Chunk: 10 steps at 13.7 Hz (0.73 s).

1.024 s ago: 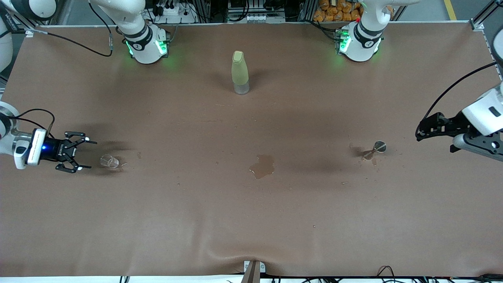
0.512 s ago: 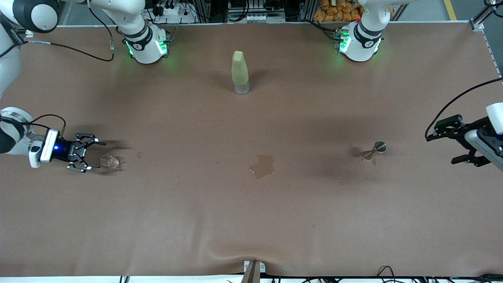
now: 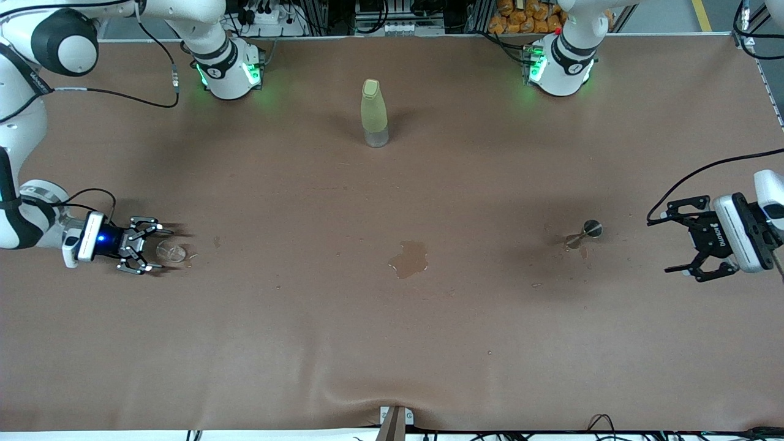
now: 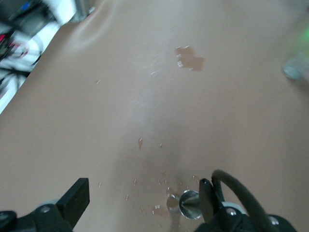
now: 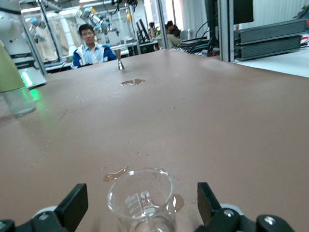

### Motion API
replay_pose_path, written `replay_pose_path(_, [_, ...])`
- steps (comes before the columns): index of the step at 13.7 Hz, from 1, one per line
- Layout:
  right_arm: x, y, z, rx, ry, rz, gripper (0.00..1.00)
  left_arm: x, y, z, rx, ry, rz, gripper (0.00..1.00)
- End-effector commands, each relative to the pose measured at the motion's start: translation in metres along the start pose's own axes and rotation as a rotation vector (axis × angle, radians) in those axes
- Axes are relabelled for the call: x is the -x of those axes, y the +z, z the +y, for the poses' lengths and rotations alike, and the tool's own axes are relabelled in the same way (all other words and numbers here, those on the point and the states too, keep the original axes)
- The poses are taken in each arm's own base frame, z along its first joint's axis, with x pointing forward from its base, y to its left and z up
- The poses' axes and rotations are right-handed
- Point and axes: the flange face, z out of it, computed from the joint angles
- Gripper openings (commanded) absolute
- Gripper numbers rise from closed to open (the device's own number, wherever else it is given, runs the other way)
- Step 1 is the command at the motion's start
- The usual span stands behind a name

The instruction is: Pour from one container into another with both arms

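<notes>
The right tool (image 3: 149, 250) sits low near the table's right-arm edge, fingers spread wide either side of the clear cup (image 3: 171, 251), not gripping it. The left tool (image 3: 685, 239) hangs open, empty, high above the upright goblet (image 3: 589, 229) near the left-arm edge

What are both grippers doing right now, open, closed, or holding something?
Left gripper: open, empty, high above the stemmed goblet.
Right gripper: open, fingers either side of the clear cup, not gripping.

A robotics lab — aluminium framing (image 3: 392, 15) and power strips (image 3: 266, 15) at the table's (image 3: 392, 343) edge, more robot arms (image 5: 38, 21) and monitors (image 5: 227, 19) around.
</notes>
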Motion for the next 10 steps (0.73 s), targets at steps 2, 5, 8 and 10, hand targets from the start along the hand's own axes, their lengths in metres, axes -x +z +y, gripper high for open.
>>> replay_pose_path(2, [0.015,0.004,0.004,0.016,0.009,0.055,1.00,0.039,0.025,-0.010,0.085,0.147,0.142,1.00])
replay_pose_path(5, [0.021,0.007,0.005,0.041,-0.024,0.081,1.00,0.076,0.057,-0.015,0.154,0.241,0.239,1.00])
replay_pose_path(8, [0.023,0.008,0.004,0.041,-0.021,0.084,0.87,0.118,0.081,-0.019,0.167,0.335,0.292,1.00])
replay_pose_path(10, [0.023,0.006,0.004,0.044,-0.020,0.084,0.73,0.130,0.102,-0.017,0.217,0.340,0.330,1.00])
